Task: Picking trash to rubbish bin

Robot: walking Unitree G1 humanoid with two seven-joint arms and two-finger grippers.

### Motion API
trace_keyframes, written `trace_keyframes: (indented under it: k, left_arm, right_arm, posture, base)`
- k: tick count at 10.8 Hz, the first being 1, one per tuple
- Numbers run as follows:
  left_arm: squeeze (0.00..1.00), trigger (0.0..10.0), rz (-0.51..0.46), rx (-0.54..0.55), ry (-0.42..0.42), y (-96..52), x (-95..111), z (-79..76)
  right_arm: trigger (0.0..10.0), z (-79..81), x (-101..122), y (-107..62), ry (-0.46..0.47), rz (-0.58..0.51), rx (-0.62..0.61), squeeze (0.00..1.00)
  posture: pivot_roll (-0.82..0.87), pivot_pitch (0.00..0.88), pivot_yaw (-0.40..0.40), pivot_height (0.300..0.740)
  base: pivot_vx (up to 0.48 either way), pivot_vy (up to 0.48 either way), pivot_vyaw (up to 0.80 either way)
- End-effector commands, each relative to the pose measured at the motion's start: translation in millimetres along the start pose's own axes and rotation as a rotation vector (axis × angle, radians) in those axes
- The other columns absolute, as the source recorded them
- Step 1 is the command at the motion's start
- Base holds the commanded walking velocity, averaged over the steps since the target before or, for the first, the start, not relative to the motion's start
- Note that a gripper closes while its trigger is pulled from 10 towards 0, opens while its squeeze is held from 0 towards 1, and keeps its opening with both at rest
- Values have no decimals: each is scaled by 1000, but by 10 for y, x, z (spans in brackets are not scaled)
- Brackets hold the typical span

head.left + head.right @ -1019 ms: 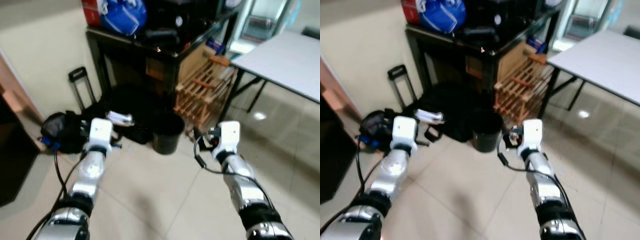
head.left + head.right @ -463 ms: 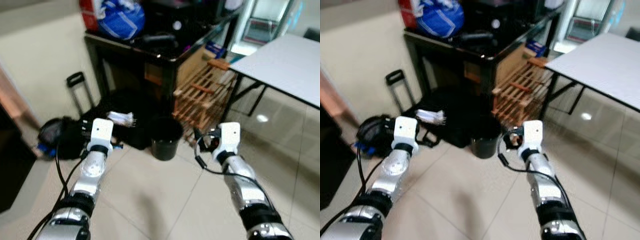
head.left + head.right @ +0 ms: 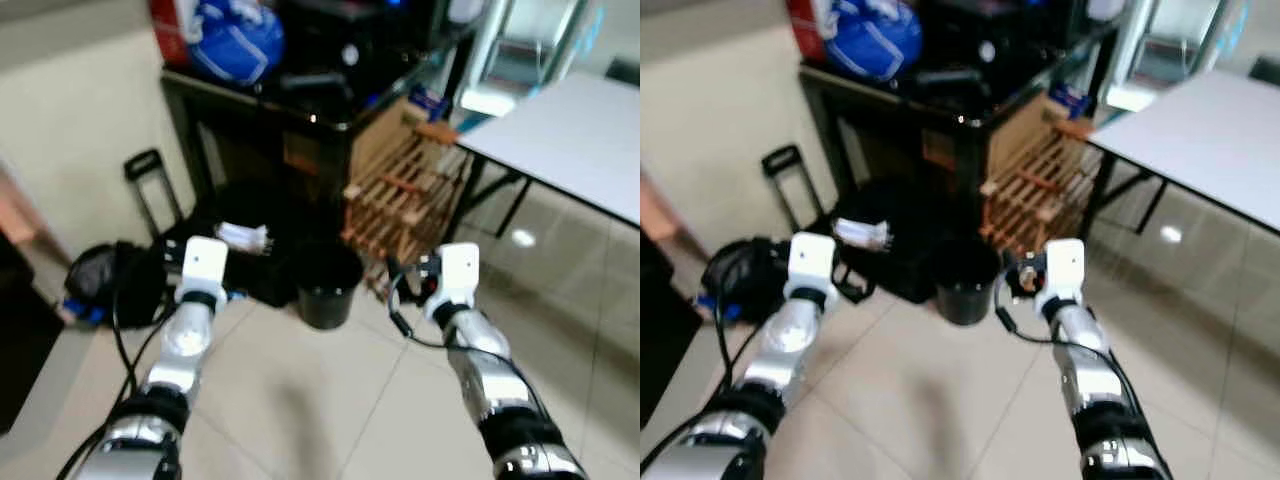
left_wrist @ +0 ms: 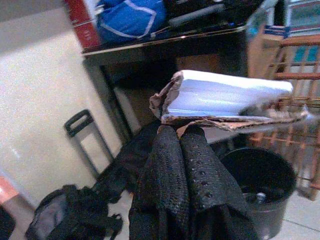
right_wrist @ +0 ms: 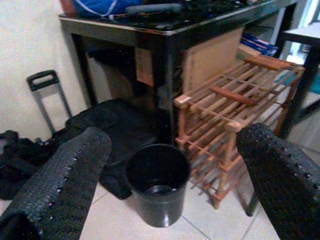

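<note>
The left hand [image 4: 185, 165] is pinched tight on a flat piece of trash [image 4: 225, 102], held up in the air. Its long side lies level, pointing toward 3 o'clock. The black bin [image 3: 327, 292] stands on the floor near it, at 4 o'clock. The right hand [image 5: 170, 165] is open and holds nothing. I think the carrying step is on; next, the trash must go over the bin.

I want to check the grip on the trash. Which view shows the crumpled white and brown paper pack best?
The left wrist view: the crumpled white and brown paper pack is close, pinched at its lower edge by the left gripper. In the eye views it is a small blurred white patch above the left arm, near the round black bin.
</note>
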State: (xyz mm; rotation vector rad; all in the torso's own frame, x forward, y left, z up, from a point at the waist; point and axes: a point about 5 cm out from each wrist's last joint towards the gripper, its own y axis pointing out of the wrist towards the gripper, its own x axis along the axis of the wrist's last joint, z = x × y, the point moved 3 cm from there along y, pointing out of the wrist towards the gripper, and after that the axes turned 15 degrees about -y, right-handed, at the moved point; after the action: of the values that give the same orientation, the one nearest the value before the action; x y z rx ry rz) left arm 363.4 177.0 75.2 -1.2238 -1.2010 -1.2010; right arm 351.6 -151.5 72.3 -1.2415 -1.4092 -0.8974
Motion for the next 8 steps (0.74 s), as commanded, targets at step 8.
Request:
trace_keyframes:
  k: [8]
  left_arm:
    - [0,10000,3,-27,5,26,15,-76]
  right_arm:
    - [10000,-74,-1,-5,-1,-1,-29,0]
  posture:
    - [0,9,37,740]
  base:
    - [330,0,0]
